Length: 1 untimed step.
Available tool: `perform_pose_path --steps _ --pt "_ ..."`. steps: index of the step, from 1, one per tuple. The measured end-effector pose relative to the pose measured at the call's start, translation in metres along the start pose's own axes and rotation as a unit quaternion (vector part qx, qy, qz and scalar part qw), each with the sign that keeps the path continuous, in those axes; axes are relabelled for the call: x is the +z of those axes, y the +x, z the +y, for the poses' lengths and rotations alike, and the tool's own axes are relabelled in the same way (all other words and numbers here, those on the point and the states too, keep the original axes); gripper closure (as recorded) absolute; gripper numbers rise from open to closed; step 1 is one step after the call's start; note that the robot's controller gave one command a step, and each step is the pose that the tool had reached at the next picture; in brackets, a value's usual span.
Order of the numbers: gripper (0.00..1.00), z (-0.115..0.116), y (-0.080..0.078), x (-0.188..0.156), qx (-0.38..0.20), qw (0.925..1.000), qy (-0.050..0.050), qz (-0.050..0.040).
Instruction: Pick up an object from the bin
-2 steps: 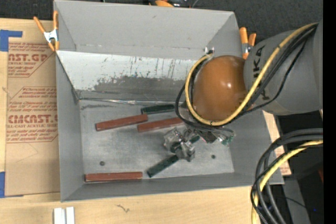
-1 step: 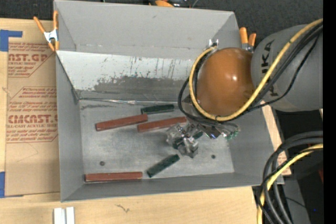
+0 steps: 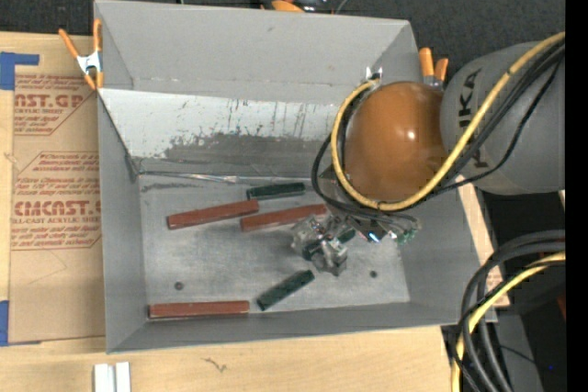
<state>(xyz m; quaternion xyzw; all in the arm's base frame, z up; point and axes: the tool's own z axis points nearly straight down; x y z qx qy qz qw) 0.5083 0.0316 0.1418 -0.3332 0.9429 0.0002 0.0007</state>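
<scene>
In the bin: brown sticks; gripper

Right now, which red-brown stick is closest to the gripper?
The central red-brown stick, its right end beside the gripper; the left stick and the bottom-left stick lie farther off.

Soft, even light falls from above on the grey bin, and its sloped back wall looks pale and flat. Lower on that wall the scuffed metal gives a streaky sheen (strongest toward the left). The left wall is duller than the floor. The orange cover on the wrist has a broad, mild highlight near its top and darkens toward its underside. Beneath it the gripper sits in shade. The brown stick at the front casts only a thin, faint shadow.
</scene>
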Motion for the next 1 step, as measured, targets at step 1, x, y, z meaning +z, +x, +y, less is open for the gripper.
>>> perform_pose_path --steps 1 --pt "1.00 0.0000 -0.0018 -0.0527 0.000 1.0000 0.002 -0.0022"
